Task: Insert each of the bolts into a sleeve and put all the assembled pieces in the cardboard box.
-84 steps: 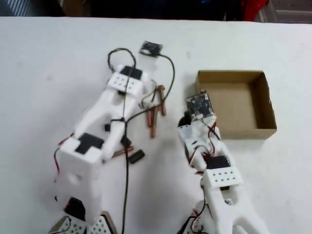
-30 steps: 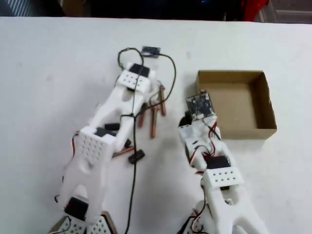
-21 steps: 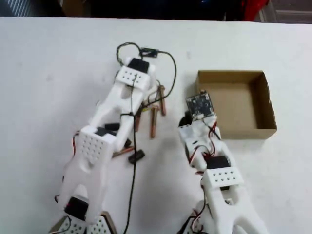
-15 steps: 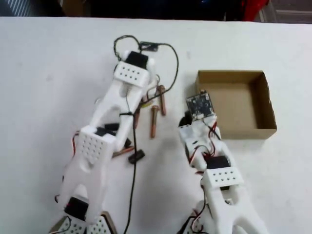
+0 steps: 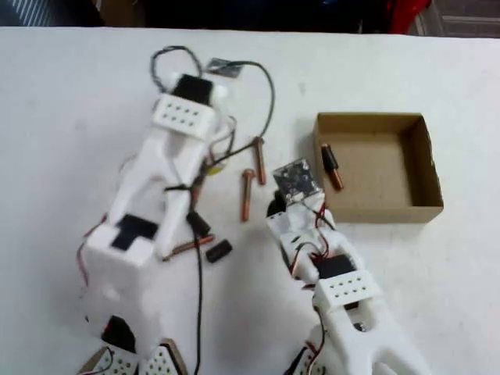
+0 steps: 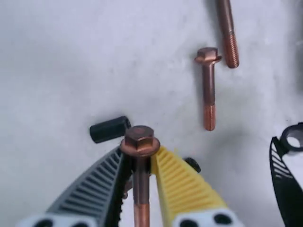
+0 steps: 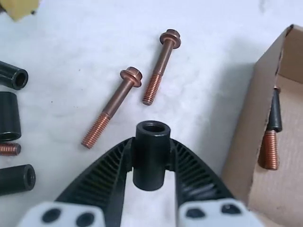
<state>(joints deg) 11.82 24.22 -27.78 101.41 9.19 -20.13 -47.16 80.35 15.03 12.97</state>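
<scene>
A copper bolt (image 6: 139, 142) stands head-up in my left gripper (image 6: 140, 153), which is shut on its shank between the grey and yellow fingers, above the table. My right gripper (image 7: 151, 146) is shut on an upright black sleeve (image 7: 151, 156), hole upward. Two loose bolts (image 5: 246, 194) (image 5: 259, 158) lie on the table between the arms, seen also as bolts (image 7: 113, 113) (image 7: 163, 66) in the right wrist view. The cardboard box (image 5: 418, 168) at the right holds one assembled piece (image 5: 331, 166), lying near its left wall.
Spare black sleeves (image 7: 12, 78) (image 7: 9, 116) (image 7: 16, 178) lie near the left arm, one sleeve (image 6: 109, 129) just beyond my left gripper. Another bolt (image 5: 187, 246) and sleeve (image 5: 219, 250) rest beside the left arm's base. A black cable (image 5: 266, 86) loops over the far table.
My left arm lifted one bolt out of the group and swung toward the far left. The right arm drew left, away from the box, uncovering the assembled piece inside.
</scene>
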